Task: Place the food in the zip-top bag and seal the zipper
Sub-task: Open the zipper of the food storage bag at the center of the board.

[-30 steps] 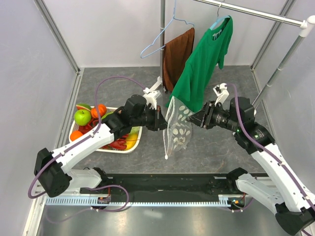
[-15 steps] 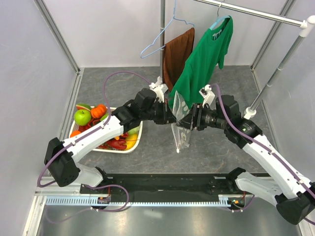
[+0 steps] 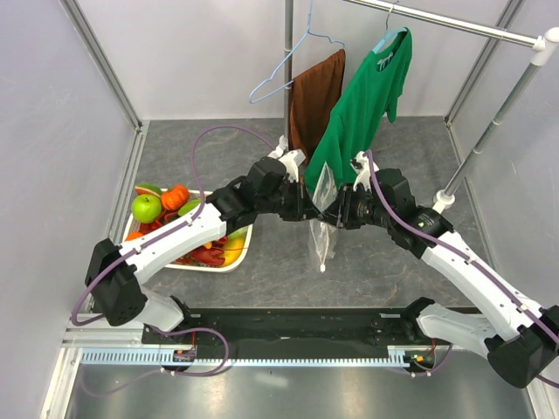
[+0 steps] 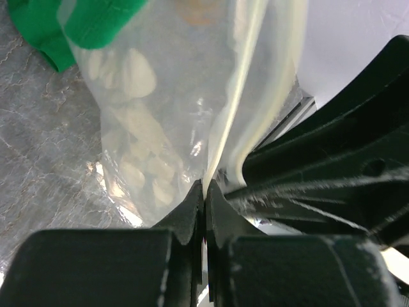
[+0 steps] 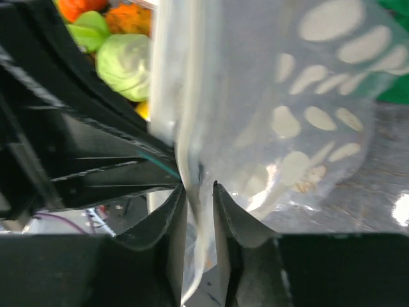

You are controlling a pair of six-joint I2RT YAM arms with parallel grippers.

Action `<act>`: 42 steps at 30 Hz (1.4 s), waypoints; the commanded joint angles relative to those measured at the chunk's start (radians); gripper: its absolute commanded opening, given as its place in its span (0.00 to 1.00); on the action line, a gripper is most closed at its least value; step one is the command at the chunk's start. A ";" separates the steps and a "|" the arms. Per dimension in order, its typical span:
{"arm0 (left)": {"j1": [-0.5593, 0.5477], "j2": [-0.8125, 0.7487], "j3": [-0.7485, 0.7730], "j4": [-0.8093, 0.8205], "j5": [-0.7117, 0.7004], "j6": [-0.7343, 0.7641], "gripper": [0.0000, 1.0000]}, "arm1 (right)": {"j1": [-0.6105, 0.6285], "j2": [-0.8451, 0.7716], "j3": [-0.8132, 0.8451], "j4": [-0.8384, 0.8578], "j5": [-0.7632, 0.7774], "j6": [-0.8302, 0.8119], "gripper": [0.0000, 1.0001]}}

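Both arms meet at the zip-top bag (image 3: 320, 237), which hangs edge-on in the air and clear of the table (image 3: 271, 262), its dotted film drooping below the two grippers. The left gripper (image 3: 309, 209) comes in from the bag's left, and in its wrist view its fingers (image 4: 192, 211) are pressed together on the bag's edge, right where the whitish zipper (image 4: 238, 96) runs down into them. The right gripper (image 3: 337, 214) comes in from the bag's right, directly opposite and almost touching the other, and is still closing on the film (image 5: 199, 192). The food (image 3: 146, 208) lies well to the bag's left, heaped in the white basket (image 3: 218, 267). A green T-shirt (image 3: 362, 113) hangs just behind the bag.
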 commanded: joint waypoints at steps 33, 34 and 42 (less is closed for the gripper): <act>0.213 -0.175 -0.049 -0.345 0.384 0.683 0.70 | -0.035 -0.142 0.004 -0.236 -0.010 -0.238 0.00; 0.229 -0.199 -0.049 -0.361 0.396 0.701 0.75 | -0.035 -0.142 -0.016 -0.227 -0.006 -0.229 0.00; 0.309 -0.529 -0.009 -0.540 0.094 0.917 1.00 | -0.035 -0.168 -0.055 -0.194 -0.012 -0.183 0.00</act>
